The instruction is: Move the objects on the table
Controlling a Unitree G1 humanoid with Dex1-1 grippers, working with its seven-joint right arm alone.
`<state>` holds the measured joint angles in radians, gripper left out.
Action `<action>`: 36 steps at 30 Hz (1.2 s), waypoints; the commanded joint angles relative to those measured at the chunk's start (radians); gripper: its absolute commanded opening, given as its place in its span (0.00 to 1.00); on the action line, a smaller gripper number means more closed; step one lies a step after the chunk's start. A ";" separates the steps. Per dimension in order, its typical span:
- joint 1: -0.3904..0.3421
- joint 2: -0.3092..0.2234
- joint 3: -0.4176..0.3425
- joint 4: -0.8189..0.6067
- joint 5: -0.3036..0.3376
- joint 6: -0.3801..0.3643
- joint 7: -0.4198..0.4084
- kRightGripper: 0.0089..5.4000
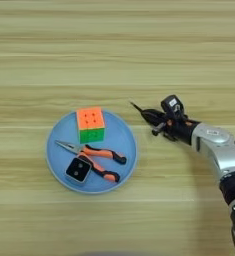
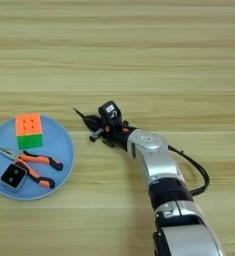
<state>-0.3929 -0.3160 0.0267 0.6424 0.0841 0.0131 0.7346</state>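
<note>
Surface: wooden table [image 1: 114, 45] with horizontal grain stripes fills both views; I see bare wood above, below and right of the plate.
Landmark: round blue plate [image 1: 124, 145], sitting left of centre on the table.
Puzzle cube: the cube [image 1: 90, 124] stands on the plate's upper part, orange face up, green face toward me.
Pliers: needle-nose pliers [image 1: 91, 157] lie flat across the plate's middle, below the cube, metal tips toward the plate's left rim, orange-and-black handles toward its lower right.
Block: small white block with a black face [image 1: 78, 169] rests on the plate's lower left, touching the lower pliers handle.
Right gripper: my gripper [image 1: 138, 108] hangs just right of the plate's upper right rim, fingers pointing left toward it, holding nothing; the fingers are closed.
Arm: silver forearm [image 2: 154, 160] runs from the gripper down to the bottom edge, with a black cable [image 2: 196, 172] looping on its right.
Obstructions: nothing lies between gripper and plate rim; the cube is the nearest thing on the plate to the fingertips.
Open room: wide bare wood above the plate, a narrower band below it.
</note>
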 commanded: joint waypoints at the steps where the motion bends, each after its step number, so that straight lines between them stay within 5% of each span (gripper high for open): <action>1: -0.047 -0.034 -0.032 -0.095 0.021 0.010 -0.013 0.05; 20: 0.067 -0.032 -0.012 -0.601 0.083 0.181 0.021 0.05; 36: 0.147 -0.039 0.054 -0.756 0.102 0.153 0.097 0.05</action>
<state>-0.2091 -0.3345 0.0848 -0.0553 0.1737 0.2087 0.8374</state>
